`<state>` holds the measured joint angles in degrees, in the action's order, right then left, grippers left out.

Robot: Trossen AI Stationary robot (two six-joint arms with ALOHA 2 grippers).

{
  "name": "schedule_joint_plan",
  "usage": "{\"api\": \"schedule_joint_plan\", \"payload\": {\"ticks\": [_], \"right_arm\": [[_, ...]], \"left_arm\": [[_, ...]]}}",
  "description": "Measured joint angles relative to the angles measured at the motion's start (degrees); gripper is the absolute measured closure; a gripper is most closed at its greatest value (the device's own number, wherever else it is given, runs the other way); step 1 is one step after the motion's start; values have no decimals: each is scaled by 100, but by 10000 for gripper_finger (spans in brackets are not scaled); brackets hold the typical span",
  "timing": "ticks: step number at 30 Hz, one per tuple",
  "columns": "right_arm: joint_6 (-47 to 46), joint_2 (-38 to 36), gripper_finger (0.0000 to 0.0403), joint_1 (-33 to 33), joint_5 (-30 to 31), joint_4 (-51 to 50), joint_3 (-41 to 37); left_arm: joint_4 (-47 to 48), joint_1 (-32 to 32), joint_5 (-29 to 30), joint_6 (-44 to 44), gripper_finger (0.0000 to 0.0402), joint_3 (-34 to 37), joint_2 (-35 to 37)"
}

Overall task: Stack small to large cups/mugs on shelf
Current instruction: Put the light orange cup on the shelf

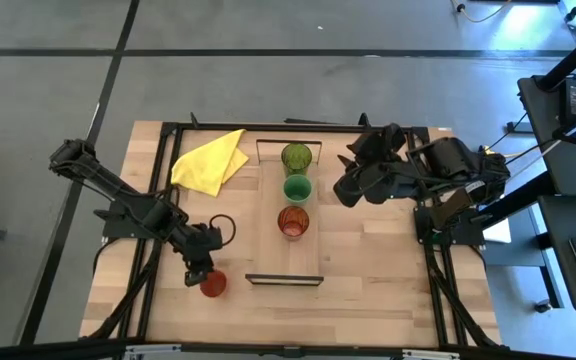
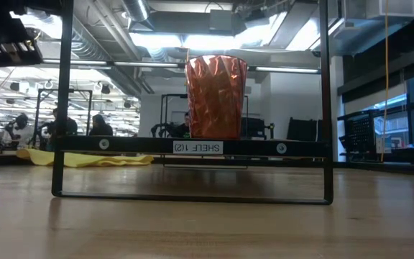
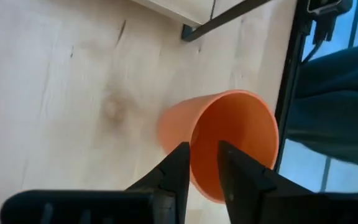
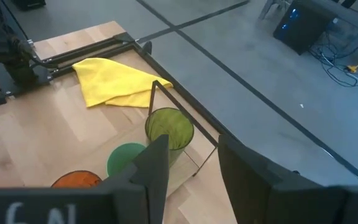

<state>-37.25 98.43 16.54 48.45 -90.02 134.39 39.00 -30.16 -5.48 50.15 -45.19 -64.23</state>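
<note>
I start with the bench: a wood top in a black frame, with the shelf running down its middle between two thin dark brackets. A yellow cloth lies near the far left corner, off the shelf.

Three cups stand in a row on the shelf. The olive cup is the tallest and sits at the far end; the green cup is next to it; the ribbed cup comes after, with bare plank between it and the near bracket. All look like thin translucent plastic, so I judge them light, a bit springy at the wall, and easy to tip or knock along the plank.

The orange cup is the smallest, and it is off the shelf on the bench's near left. My left claw is about to take it: the wrist view shows one finger inside the mouth and one outside, ready to pinch the rim wall. That hold suits it, I think, since the wall is smooth and tapered and a squeeze lower down could slip or buckle it. I would keep the pinch gentle.

My right claw hovers to the right of the shelf's far end, fingers apart, holding nothing.
</note>
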Motion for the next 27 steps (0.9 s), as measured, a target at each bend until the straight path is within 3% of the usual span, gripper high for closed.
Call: {"api": "schedule_joint_plan", "payload": {"ticks": [27], "right_arm": [[65, 0, 263, -219, 4, 2, 0]], "left_arm": [[-14, -27, -85, -227, 324, 94, -309]]}}
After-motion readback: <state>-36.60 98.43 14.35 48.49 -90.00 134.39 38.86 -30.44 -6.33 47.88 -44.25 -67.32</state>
